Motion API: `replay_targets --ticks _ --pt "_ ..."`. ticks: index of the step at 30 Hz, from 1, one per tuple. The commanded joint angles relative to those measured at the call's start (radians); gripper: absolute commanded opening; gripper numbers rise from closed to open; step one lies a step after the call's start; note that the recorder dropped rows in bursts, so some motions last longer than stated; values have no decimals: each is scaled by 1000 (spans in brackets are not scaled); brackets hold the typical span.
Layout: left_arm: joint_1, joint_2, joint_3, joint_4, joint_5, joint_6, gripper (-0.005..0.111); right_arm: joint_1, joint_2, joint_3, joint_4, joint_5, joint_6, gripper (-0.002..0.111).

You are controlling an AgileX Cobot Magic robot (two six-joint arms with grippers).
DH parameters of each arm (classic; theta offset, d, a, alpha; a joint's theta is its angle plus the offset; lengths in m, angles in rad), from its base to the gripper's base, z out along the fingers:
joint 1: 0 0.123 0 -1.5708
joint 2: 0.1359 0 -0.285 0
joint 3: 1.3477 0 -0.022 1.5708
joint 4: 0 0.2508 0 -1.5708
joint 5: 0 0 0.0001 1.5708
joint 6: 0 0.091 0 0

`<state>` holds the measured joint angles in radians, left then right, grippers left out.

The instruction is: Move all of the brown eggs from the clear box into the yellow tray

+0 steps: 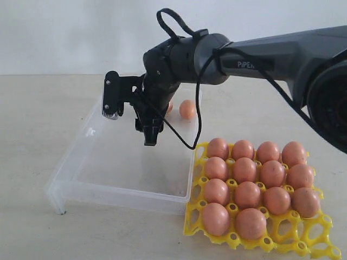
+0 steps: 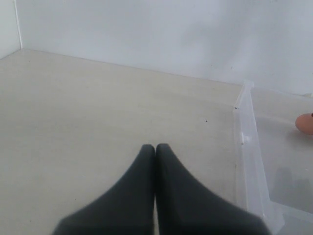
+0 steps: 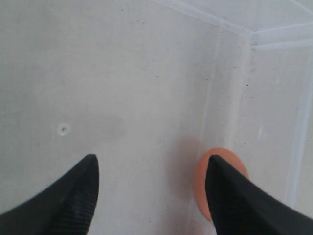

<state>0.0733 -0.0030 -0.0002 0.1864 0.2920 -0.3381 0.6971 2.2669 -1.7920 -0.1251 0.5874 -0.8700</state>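
Note:
Two brown eggs (image 1: 187, 109) lie at the far side of the clear box (image 1: 124, 187); the one further left is half hidden behind my right arm. My right gripper (image 1: 132, 120) hangs open over the box with nothing between its fingers. In the right wrist view one brown egg (image 3: 199, 182) lies by a box wall (image 3: 274, 39), partly behind one fingertip, outside the gap of the gripper (image 3: 152, 161). The yellow tray (image 1: 320, 238) at the front right holds several eggs (image 1: 248, 194). My left gripper (image 2: 155, 147) is shut and empty, over bare table beside the box (image 2: 244, 147).
The tray's front right cups (image 1: 312, 233) hold nothing. A cable (image 1: 192, 135) loops down from the right arm over the box. A pale wall stands behind the table. An egg (image 2: 306, 122) shows at the edge of the left wrist view.

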Motion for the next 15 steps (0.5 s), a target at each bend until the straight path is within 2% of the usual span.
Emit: replay_targets --ticks 1,7,15 --pt "-5 3 0 -7 1 -7 -4 -28 22 0 -16 -71 74 61" --pt "-5 3 0 -7 1 -7 -4 -66 47 0 -74 -139 187 61" --pt "-5 3 0 -7 1 -7 -4 -107 71 0 -74 -171 188 61"
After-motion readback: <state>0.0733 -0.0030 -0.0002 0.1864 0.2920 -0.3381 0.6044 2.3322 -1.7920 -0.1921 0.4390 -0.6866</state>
